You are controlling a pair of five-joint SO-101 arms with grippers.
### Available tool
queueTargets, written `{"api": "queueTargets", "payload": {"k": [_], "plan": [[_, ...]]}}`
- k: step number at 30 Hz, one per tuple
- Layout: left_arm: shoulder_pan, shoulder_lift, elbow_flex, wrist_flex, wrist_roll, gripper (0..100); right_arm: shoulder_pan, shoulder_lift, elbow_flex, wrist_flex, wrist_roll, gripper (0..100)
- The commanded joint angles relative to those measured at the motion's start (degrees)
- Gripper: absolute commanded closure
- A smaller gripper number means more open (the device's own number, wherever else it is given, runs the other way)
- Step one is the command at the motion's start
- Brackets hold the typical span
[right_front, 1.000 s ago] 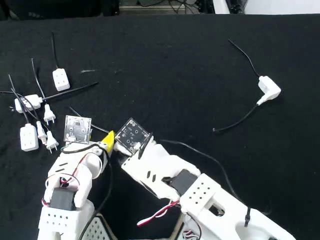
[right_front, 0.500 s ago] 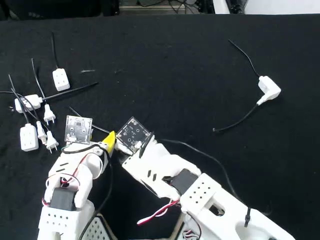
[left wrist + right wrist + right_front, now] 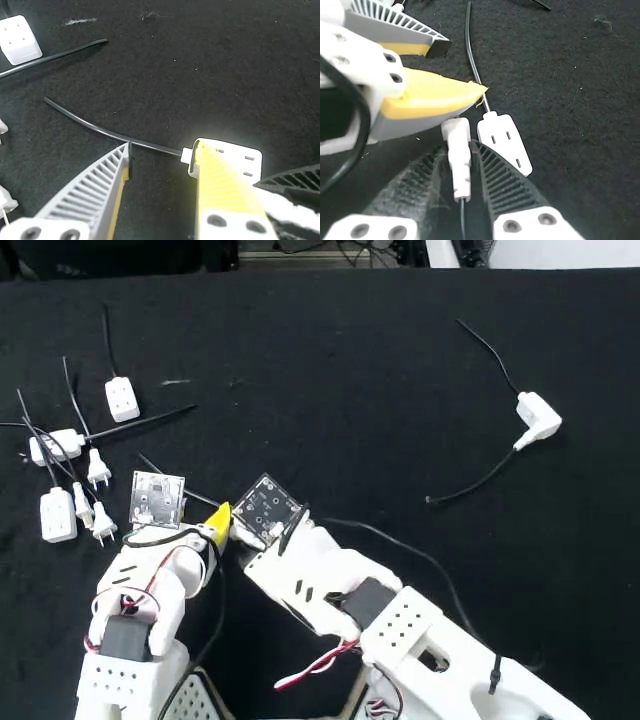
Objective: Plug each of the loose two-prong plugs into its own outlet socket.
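A white outlet socket point(image 3: 505, 142) lies flat on the black cloth, its thin black cable point(image 3: 100, 130) trailing away. My right gripper point(image 3: 458, 145) is shut on a white two-prong plug point(image 3: 458, 160), held just beside that socket. My left gripper point(image 3: 161, 147) is open, its jaws standing either side of the cable end of the socket point(image 3: 235, 157), with the yellow finger point(image 3: 220, 185) over part of it. In the high view both grippers meet near the table's front left, left gripper point(image 3: 212, 525) and right gripper point(image 3: 243, 532) close together.
Loose plugs point(image 3: 98, 472) and other white sockets point(image 3: 121, 398) point(image 3: 57, 515) with tangled cables lie at the left edge. A white plug point(image 3: 538, 418) joined to a socket, with a cable from each end, lies far right. The black cloth between is bare.
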Motion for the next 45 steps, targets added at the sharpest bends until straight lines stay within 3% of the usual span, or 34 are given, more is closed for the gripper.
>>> {"api": "queueTargets", "payload": {"k": [1, 6, 18, 26, 30, 36, 39, 45], "plan": [[2.6, 0.7, 1.3, 0.4, -0.8, 78, 2.5, -2.1, -4.3, -2.8, -0.7, 98.8], [2.6, 0.8, 1.3, 0.4, -0.8, 78, 7.0, -2.1, -5.1, -2.8, -1.2, 98.8], [0.2, 0.5, -0.6, 1.8, -0.8, 78, 8.7, -1.8, -4.2, -1.1, -3.0, 98.8], [-9.6, 0.8, -4.2, 3.2, -0.3, 78, 11.9, -1.5, -14.7, 18.2, -3.0, 98.8], [-10.1, 0.9, -4.2, 3.2, -0.3, 78, 10.8, 2.8, -19.7, 24.5, 1.0, 98.8], [-13.6, 1.1, -6.1, 2.9, -0.6, 78, 1.1, 14.6, -21.2, 24.6, 3.4, 98.8], [-17.5, 2.1, -10.1, 4.6, -0.6, 78, 0.9, 20.2, -22.5, 23.4, 3.3, 98.8], [-15.9, 17.1, -15.3, 1.9, -2.7, 78, 2.1, 29.2, -24.9, 20.0, 2.1, 98.8]]}}
